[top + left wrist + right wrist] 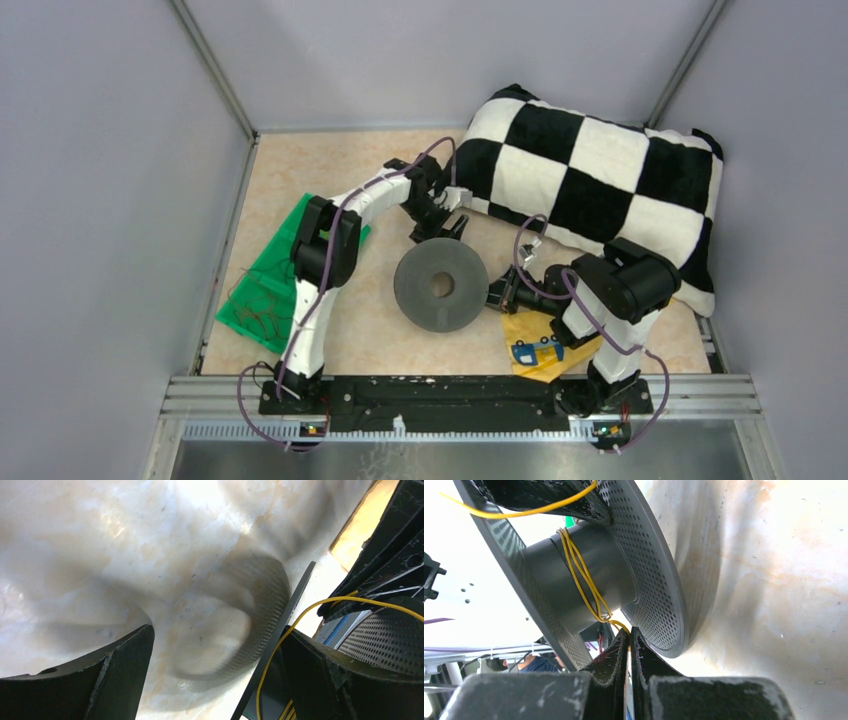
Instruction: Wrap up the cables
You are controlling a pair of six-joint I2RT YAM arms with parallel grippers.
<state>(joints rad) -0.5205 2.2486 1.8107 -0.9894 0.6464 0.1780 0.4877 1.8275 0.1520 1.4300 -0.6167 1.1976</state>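
Note:
A black spool (pixel 440 285) with perforated flanges lies flat at the table's middle. The thin yellow cable (pixel 583 577) makes a few turns around the spool's hub (pixel 544 585). My right gripper (pixel 629 632) is shut on the cable just below the hub, between the flanges, at the spool's right edge (pixel 497 293). A loose arc of the cable (pixel 300 617) runs past my left gripper (pixel 218 630). That gripper is wide open at the spool's far edge (pixel 440 232), and the flange's thin rim (pixel 280 640) lies beside its right finger (pixel 320 680).
A black-and-white checkered pillow (pixel 600 190) fills the back right. A green mat (pixel 265 280) with thin loose wires lies at the left under my left arm. A yellow sheet (pixel 528 335) with a small blue part (pixel 535 350) lies under my right arm.

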